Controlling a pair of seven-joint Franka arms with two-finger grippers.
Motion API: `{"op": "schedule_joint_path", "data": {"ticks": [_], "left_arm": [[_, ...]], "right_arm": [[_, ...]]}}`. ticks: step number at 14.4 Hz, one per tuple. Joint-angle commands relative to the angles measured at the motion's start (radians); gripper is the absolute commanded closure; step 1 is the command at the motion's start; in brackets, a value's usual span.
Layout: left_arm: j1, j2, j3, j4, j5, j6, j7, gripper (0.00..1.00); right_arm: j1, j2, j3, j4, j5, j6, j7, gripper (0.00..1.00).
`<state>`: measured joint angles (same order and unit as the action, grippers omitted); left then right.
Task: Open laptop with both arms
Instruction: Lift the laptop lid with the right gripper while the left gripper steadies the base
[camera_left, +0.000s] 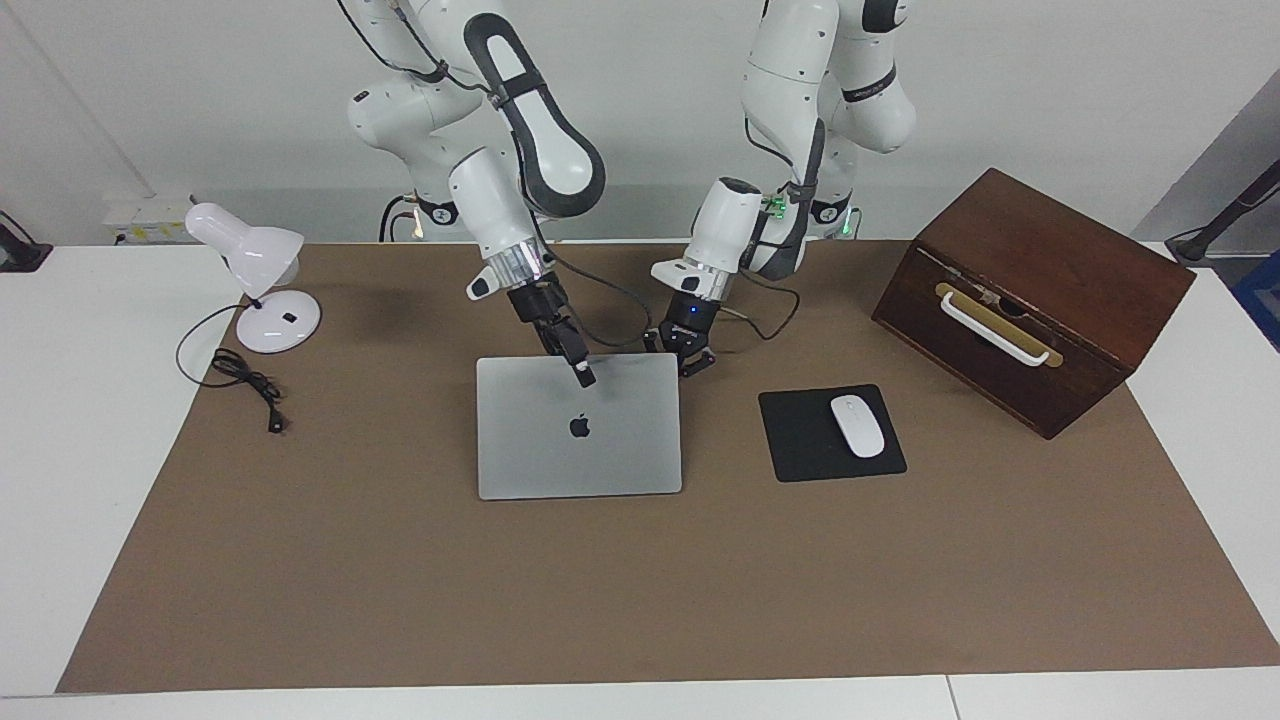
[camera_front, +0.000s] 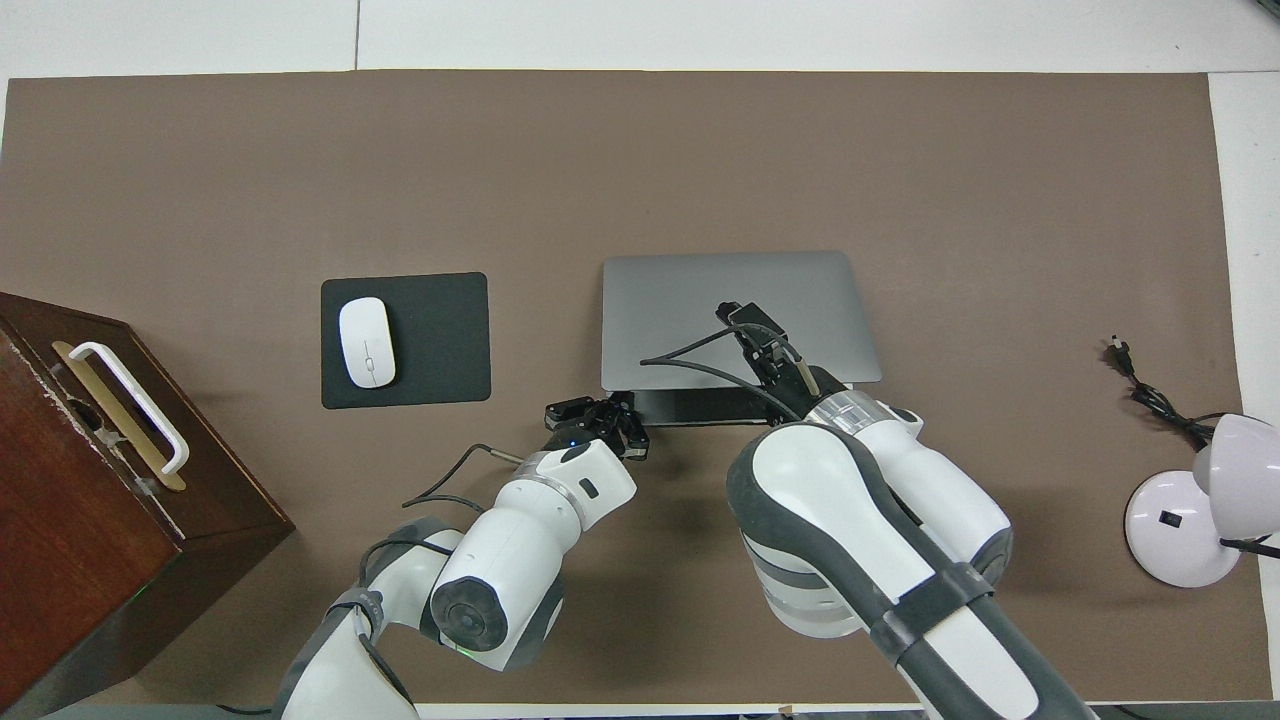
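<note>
Laptop (camera_left: 578, 426), the thin silver-grey rectangular one with a dark apple logo on its lid, lies on the brown table mat (camera_left: 640, 580) between the two arms, beside the black mouse pad (camera_left: 805, 440) that carries a white mouse (camera_left: 857, 426). Its lid is lifted well up along the edge nearer to the robots: in the overhead view a dark strip of the base shows under that edge, so the opening has begun but the keys are not yet exposed.

Right gripper (camera_left: 583, 376), on the white jointed arm coming from the lamp's end, is over the lid's robot-side edge; its fingers are apart, but I cannot tell whether it is truly hooked under the lid. Left gripper (camera_left: 690, 360) sits low at the laptop's corner toward the wooden box (camera_left: 1035, 300), its fingertips closed together with nothing between them, seemingly bracing the base.

By my judgement much of the work is left: the lid has to be swung up and over toward the far edge while the base is kept from sliding. A white desk lamp (camera_left: 255, 285) stands well apart.
</note>
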<state>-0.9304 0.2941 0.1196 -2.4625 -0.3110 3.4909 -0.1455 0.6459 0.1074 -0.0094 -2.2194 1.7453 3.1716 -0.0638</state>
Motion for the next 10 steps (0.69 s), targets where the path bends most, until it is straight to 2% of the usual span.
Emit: {"op": "schedule_joint_path", "data": {"ticks": [1,10], "left_arm": [[0.015,0.043,-0.001,0.017,0.012,0.016,0.012,1.00],[0.018,0.050,0.000,0.017,0.012,0.016,0.017,1.00]], "right_arm": [[-0.031,0.029,0.003,0.063,0.016,-0.030,-0.047,0.00],[-0.060,0.049,0.003,0.156,0.023,-0.042,-0.050,0.00]]}}
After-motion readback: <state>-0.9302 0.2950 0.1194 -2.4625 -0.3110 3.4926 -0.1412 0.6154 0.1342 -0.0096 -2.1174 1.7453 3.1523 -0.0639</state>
